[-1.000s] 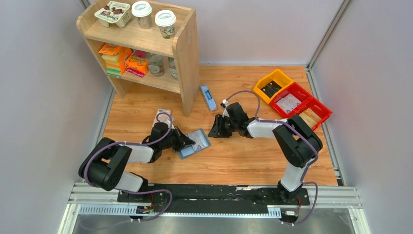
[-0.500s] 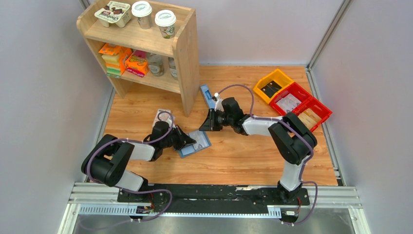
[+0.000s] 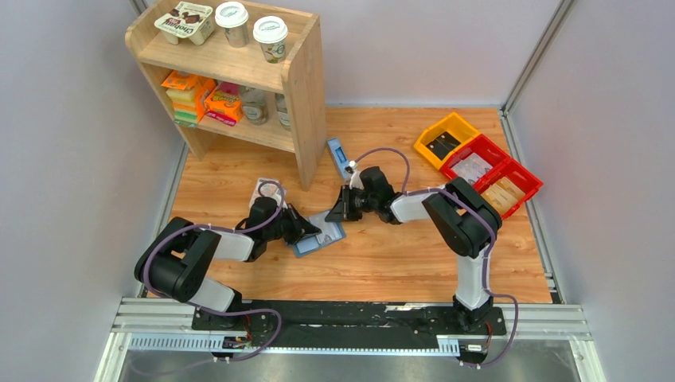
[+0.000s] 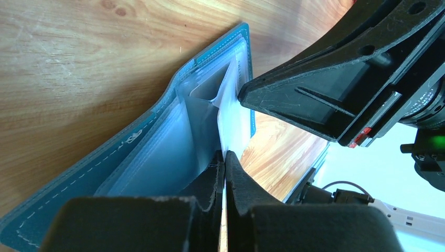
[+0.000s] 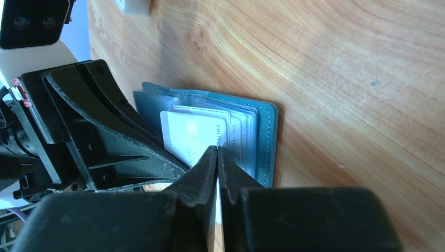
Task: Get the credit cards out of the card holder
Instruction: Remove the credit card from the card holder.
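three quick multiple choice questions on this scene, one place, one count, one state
1. Where does the card holder lie? A in the yellow bin B in a red bin C on the table
2. How many lidded cups stand on top of the shelf? A two B one C four
3. The card holder is: A shut by its tab B lying open C rolled up
Answers: 1 C, it lies between the left gripper and right gripper; 2 A, two white lids show; 3 B, its pockets and a white card show.
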Tool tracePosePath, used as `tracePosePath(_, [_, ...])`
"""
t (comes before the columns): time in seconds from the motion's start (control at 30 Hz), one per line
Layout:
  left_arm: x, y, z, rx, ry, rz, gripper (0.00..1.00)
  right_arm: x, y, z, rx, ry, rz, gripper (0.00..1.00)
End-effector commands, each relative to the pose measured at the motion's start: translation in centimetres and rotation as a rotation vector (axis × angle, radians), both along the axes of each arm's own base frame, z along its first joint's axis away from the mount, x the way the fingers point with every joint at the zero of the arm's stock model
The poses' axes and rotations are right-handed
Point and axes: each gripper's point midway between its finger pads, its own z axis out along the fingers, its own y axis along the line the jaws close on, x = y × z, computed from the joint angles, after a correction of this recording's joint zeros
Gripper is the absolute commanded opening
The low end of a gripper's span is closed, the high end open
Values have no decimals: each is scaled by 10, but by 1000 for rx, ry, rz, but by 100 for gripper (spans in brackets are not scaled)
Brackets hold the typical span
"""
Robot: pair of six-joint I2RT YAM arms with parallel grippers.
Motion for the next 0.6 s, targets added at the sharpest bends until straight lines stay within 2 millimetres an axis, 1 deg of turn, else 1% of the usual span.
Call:
tracePosePath(0.0, [4, 2, -2, 17, 6, 24, 4, -6, -19, -37, -106, 32, -57, 7])
tracePosePath(0.07, [4, 3, -4, 13, 18, 37, 6, -9, -24, -45, -123, 47, -63, 6])
tracePosePath(0.1, [4, 3, -3, 4, 21, 46, 9, -12, -25, -48, -127, 56, -59, 6])
tracePosePath(0.3, [5, 5, 2, -51, 17, 106, 21, -16, -31, -59, -151, 68, -67, 6])
tracePosePath(0.37, [6, 5, 5, -72, 11, 124, 23, -18, -32, -61, -157, 70, -67, 6])
tracePosePath(0.57, [13, 7, 17, -139, -25, 191, 23, -21, -37, -70, -175, 83, -74, 6])
